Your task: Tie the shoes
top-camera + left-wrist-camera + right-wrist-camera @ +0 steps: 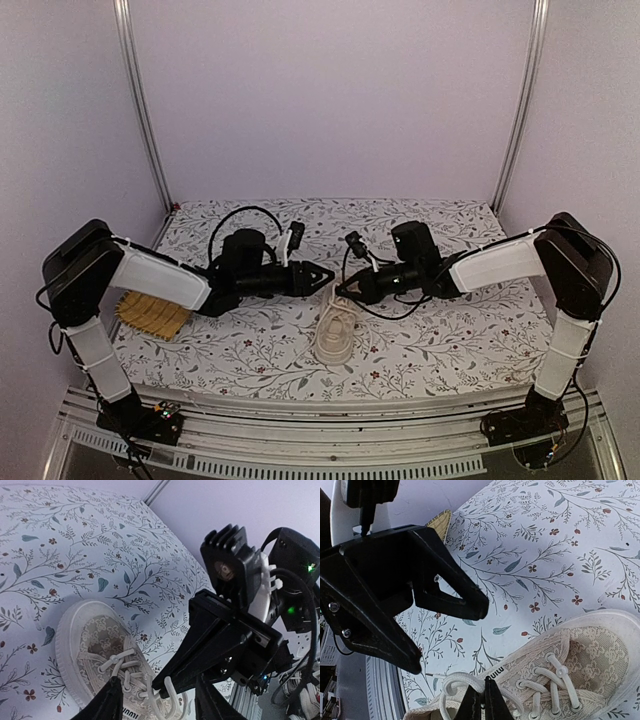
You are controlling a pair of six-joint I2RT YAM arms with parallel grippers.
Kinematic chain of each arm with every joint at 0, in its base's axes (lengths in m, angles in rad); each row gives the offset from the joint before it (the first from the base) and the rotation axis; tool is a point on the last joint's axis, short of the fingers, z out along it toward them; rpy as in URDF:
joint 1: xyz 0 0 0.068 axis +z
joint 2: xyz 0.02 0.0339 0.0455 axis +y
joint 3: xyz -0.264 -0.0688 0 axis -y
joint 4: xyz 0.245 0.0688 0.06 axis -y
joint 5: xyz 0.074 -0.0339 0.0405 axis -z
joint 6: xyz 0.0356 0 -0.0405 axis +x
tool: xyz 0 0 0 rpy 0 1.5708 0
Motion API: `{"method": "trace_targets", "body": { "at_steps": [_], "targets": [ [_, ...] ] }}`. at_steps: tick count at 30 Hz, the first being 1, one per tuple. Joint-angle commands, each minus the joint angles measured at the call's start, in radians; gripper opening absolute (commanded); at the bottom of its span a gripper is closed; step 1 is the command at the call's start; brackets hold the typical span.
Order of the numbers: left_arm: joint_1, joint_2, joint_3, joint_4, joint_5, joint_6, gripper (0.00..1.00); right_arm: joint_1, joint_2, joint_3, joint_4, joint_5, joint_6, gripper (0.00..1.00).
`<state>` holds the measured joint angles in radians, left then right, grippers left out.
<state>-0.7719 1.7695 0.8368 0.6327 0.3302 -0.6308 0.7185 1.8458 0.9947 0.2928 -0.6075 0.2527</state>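
The cream sneaker (pixel 334 335) lies on the floral cloth between the arms, its toe toward the far edge. It also shows in the left wrist view (pixel 95 645) and the right wrist view (pixel 580 655). My right gripper (pixel 482 692) is shut on a loop of the pale lace (pixel 454 681) above the shoe's tongue. In the top view the right gripper (pixel 346 292) is at the shoe's toe end. My left gripper (pixel 158 682) is open, its fingers (pixel 102 702) either side of the lace (pixel 176 696) and the right gripper's tip. From above, the left gripper (pixel 322 276) hovers just left of the right one.
A flat yellow woven mat (pixel 150 315) lies at the table's left edge under the left arm; its corner shows in the right wrist view (pixel 440 522). The floral cloth (pixel 450 330) covers the table. Metal rails run along the near edge.
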Motion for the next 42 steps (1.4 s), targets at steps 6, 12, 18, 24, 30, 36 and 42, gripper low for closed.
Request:
{"method": "trace_targets", "body": {
  "at_steps": [6, 12, 18, 24, 30, 36, 42],
  "targets": [
    [-0.017, 0.091, 0.086, -0.058, 0.049, 0.005, 0.39, -0.001, 0.007, 0.027, 0.015, -0.007, 0.007, 0.02],
    [-0.027, 0.121, 0.099, -0.04, 0.066, -0.009, 0.32, -0.001, 0.01, 0.032, 0.015, -0.002, 0.001, 0.02],
    [-0.045, 0.139, 0.099, -0.033, 0.083, -0.017, 0.27, -0.002, 0.011, 0.036, 0.013, 0.008, -0.003, 0.02],
    [-0.049, 0.132, 0.093, -0.024, 0.09, -0.018, 0.16, -0.003, 0.007, 0.036, 0.012, 0.018, -0.006, 0.02],
    [-0.05, 0.108, 0.065, 0.01, 0.075, -0.044, 0.0, -0.003, -0.034, 0.032, -0.024, 0.072, -0.019, 0.21],
    [-0.046, 0.07, 0.021, 0.053, 0.008, -0.06, 0.0, -0.004, -0.138, -0.008, -0.124, 0.172, -0.093, 0.61],
    [-0.046, 0.048, 0.001, 0.074, -0.011, -0.069, 0.0, 0.002, -0.191, -0.143, -0.051, 0.065, -0.116, 0.64]
  ]
}}
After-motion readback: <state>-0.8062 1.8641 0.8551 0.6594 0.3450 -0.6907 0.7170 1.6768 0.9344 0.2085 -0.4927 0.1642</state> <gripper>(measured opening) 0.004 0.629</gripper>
